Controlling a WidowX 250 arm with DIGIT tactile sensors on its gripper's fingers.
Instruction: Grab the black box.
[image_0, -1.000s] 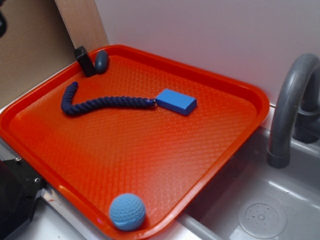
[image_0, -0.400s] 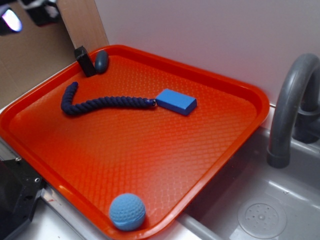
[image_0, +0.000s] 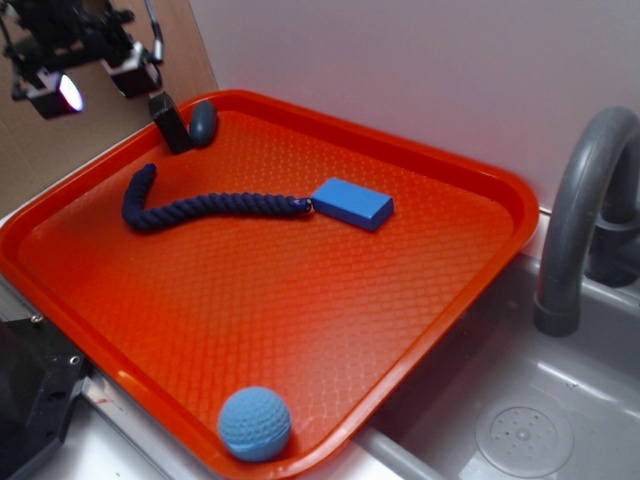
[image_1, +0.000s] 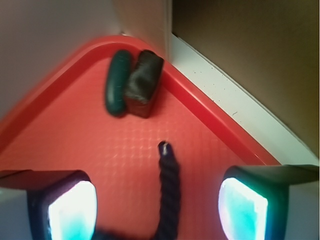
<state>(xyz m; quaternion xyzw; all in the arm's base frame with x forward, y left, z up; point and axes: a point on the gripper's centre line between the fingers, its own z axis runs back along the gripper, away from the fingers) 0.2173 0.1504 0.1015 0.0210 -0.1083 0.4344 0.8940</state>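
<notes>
The black box (image_0: 170, 122) is a small matte block leaning in the far left corner of the orange tray (image_0: 300, 300), touching a dark grey-blue pebble (image_0: 203, 122). In the wrist view the black box (image_1: 144, 82) lies ahead of the fingers, beside the pebble (image_1: 117, 89). My gripper (image_0: 92, 85) hangs high above the tray's left rim, just left of the box, open with nothing between its fingers. In the wrist view the gripper (image_1: 157, 205) straddles the end of a dark blue rope (image_1: 169, 190).
The dark blue rope (image_0: 205, 207) snakes across the tray to a flat bright blue box (image_0: 352, 203). A blue ball (image_0: 255, 424) rests at the tray's near edge. A cardboard panel (image_0: 160, 45) stands behind the corner. A grey faucet (image_0: 585, 210) and sink (image_0: 520, 430) are at the right.
The gripper has come down into view at the upper left and moved right, toward the black box. Nothing on the tray has moved.
</notes>
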